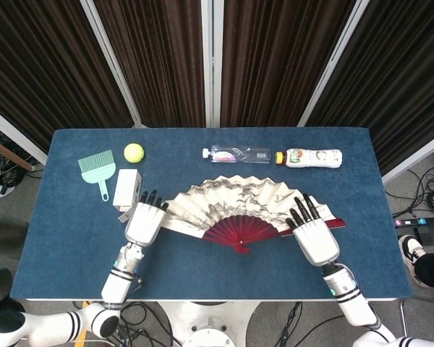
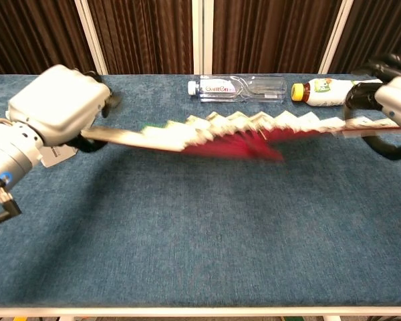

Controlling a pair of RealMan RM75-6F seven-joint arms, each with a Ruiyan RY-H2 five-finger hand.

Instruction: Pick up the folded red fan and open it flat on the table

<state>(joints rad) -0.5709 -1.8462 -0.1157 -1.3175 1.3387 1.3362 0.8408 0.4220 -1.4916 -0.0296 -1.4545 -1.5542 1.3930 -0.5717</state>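
The red fan [image 1: 239, 214] is spread wide, cream painted paper above red ribs, and has been let go just above the blue table [image 1: 50, 231]. In the chest view the fan [image 2: 234, 137] is blurred and drops toward the cloth. My left hand [image 1: 146, 220] is open at its left end stick, fingers pointing away from me; the same left hand [image 2: 57, 110] shows at the left of the chest view. My right hand [image 1: 312, 231] is open at the right end stick, and this right hand [image 2: 391, 100] sits at the chest view's right edge.
A clear water bottle [image 1: 236, 153] and a white drink bottle [image 1: 309, 157] lie along the back. A yellow ball [image 1: 134, 152], a mint brush [image 1: 98, 168] and a small white box [image 1: 126, 188] are at the back left, the box just beyond my left hand.
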